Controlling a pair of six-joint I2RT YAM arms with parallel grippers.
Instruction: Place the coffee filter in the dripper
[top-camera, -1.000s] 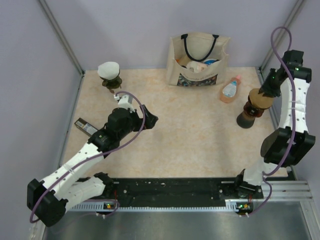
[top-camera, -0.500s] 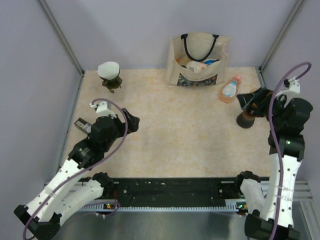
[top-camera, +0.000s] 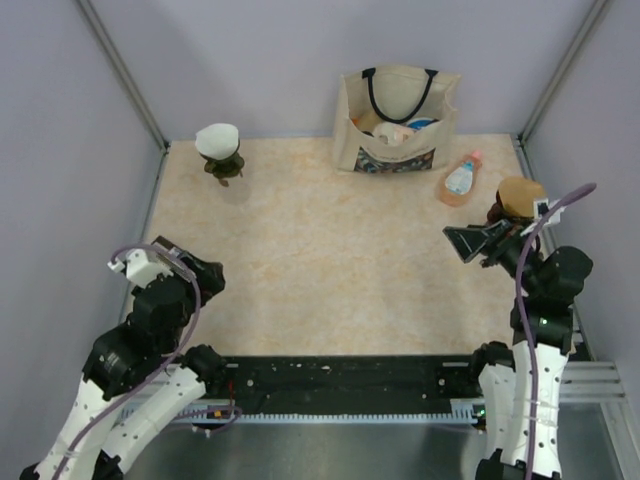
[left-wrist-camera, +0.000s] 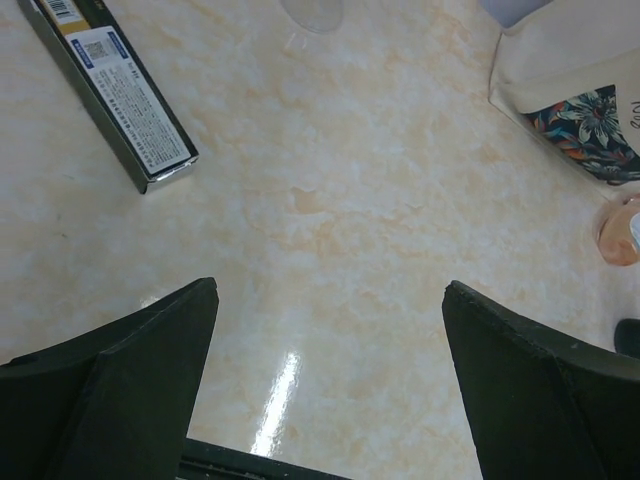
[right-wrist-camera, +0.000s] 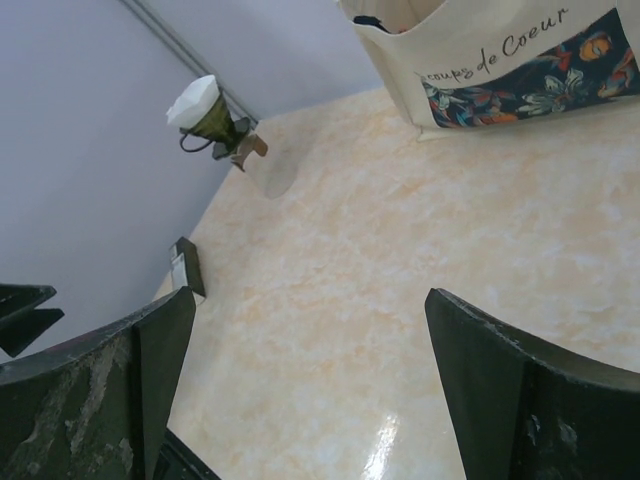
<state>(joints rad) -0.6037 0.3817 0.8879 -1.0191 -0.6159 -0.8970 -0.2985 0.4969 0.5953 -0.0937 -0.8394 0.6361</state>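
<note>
**Filter seated, both grippers empty**

The left gripper (left-wrist-camera: 330, 290) hangs wide open and empty above the surface (top-camera: 340, 240). Far back, the white filter (top-camera: 217, 139) appears to sit inside the dripper (top-camera: 222, 166). The right gripper (right-wrist-camera: 310, 295) gapes likewise, holding nothing. The task looks complete, and the next move calls only for checking the seating.

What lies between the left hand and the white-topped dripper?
Only bare table up to the dripper, in the top view; the left wrist view shows the box aside.

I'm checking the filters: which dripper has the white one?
The far-left dripper, in the back corner, with a white filter in it. The right dripper, by the pink bottle, shows a brown top instead.
</note>
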